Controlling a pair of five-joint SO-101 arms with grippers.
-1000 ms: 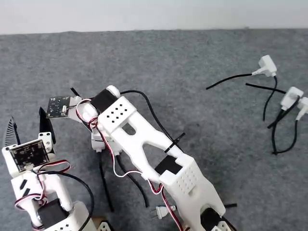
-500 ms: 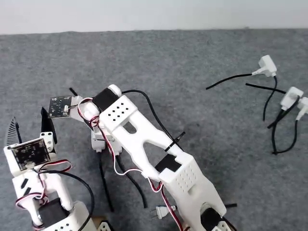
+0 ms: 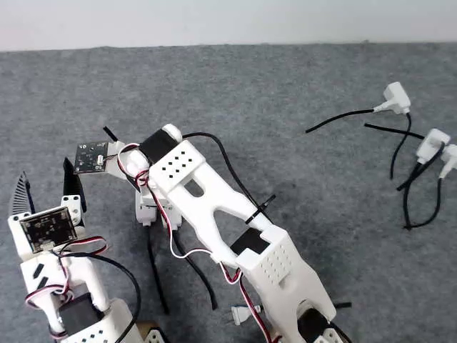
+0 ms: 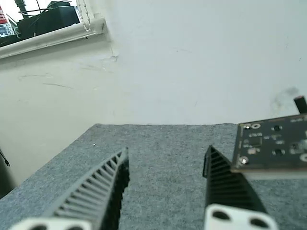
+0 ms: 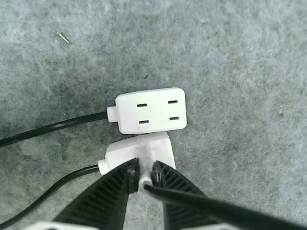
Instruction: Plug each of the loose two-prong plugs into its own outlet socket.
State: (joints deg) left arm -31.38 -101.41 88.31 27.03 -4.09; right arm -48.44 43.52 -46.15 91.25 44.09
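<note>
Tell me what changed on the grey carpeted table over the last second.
The left gripper, open and empty, stayed almost still, and the right arm barely shifted. The right gripper pinches a white plug at a white socket. The white cord ends with black cables stayed put.

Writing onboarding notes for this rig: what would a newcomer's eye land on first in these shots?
The right tool, shut on a white plug directly over a white socket, with a four-slot socket lying just beside it. Then the long white arm slanting across the high view, and the cluster of white plugs and black cords at its right side.
</note>
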